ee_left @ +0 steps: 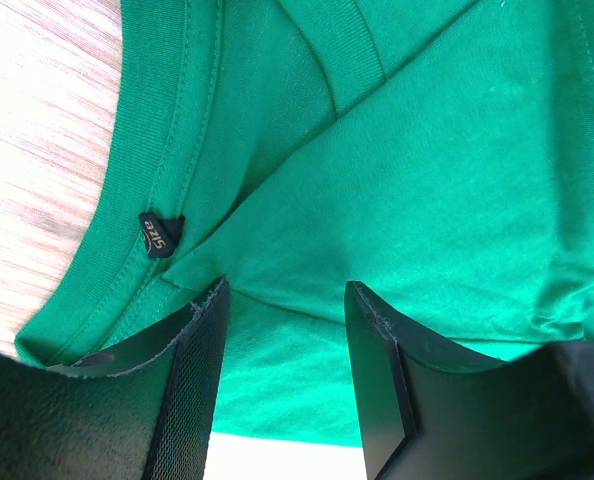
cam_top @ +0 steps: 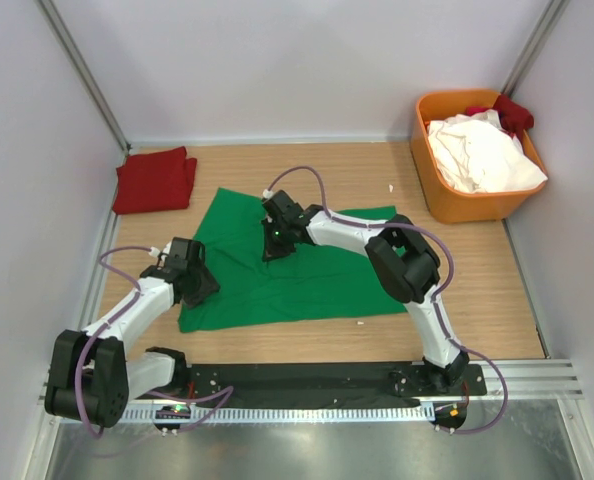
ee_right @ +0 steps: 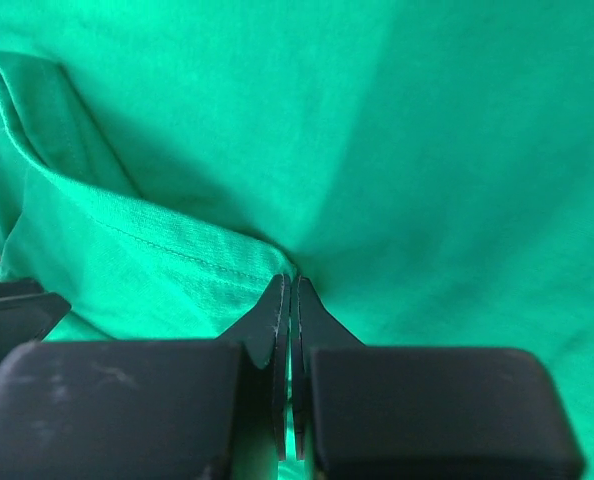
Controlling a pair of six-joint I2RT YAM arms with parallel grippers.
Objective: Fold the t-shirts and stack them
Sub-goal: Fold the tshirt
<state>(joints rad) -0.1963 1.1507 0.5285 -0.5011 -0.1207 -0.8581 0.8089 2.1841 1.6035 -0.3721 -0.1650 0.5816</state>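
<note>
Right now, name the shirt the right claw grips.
The green t-shirt, spread mid-table. The dark red t-shirt lies folded far left; the white shirt sits in the orange bin.

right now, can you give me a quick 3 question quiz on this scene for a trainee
1. True or false: the right gripper is shut on the green t-shirt.
2. Fill in: the left gripper is ___.
3. Where is the dark red t-shirt? A) folded at the far left of the table B) under the green t-shirt C) in the right gripper
Key: 1 true; 2 open; 3 A
</note>
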